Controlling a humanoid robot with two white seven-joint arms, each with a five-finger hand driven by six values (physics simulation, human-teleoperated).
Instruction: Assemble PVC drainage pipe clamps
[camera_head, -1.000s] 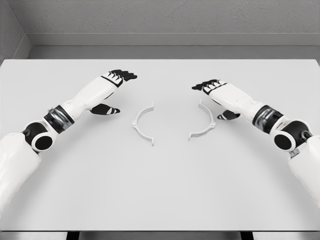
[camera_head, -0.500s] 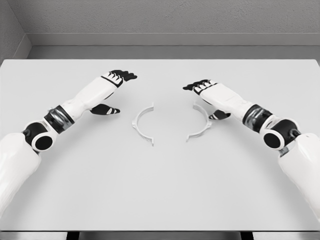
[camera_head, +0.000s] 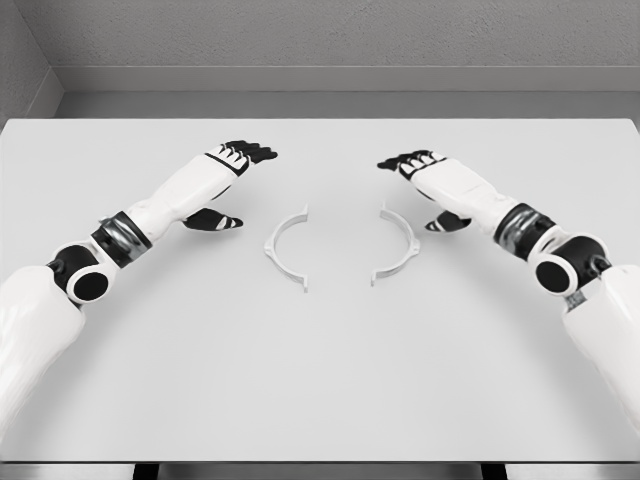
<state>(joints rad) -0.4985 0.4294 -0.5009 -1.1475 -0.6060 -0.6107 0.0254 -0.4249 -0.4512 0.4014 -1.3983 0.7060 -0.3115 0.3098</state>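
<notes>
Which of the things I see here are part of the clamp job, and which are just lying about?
Part of the job:
- left clamp half, lying flat
- right clamp half, facing it, a gap between them
- left hand, open
- right hand, open

Just lying about:
- nothing else; only the white table beneath

Both upper arms are running out past the picture's lower corners, the table (camera_head: 320, 400) is being cropped at the bottom edge, and the back of each hand is covering its own palm, left hand (camera_head: 228, 180) and right hand (camera_head: 425, 182) alike.
</notes>
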